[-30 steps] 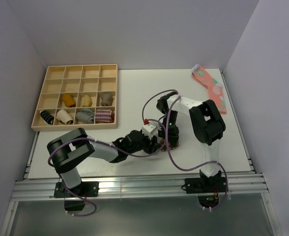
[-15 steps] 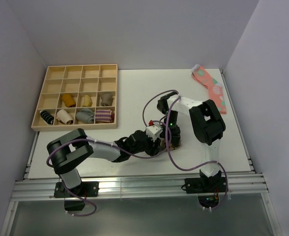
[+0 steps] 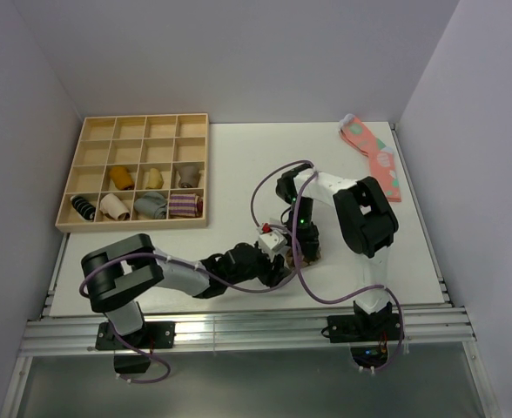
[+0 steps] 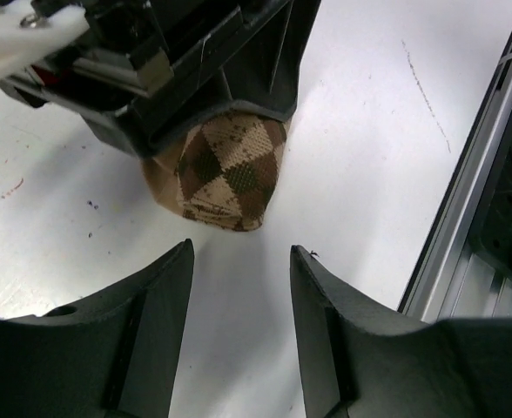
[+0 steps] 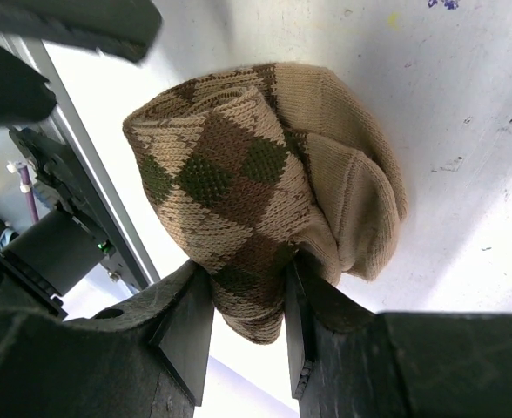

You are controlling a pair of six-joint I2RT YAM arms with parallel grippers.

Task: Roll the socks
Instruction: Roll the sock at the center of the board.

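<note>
Right claw pinching the socks, a rolled bundle sitting on the worktop between its fingers. Left claw spread, holding nothing, bundle just ahead of its tips; worktop edge rail close on its right, bare surface ahead.

Top cam: high behind the arm bases, angled down, far enough to take in the whole table. Left wrist cam looks low across the tabletop past the left gripper, close in; right wrist cam sits tighter, down along the right gripper. All three overlap on the argyle sock bundle.
</note>
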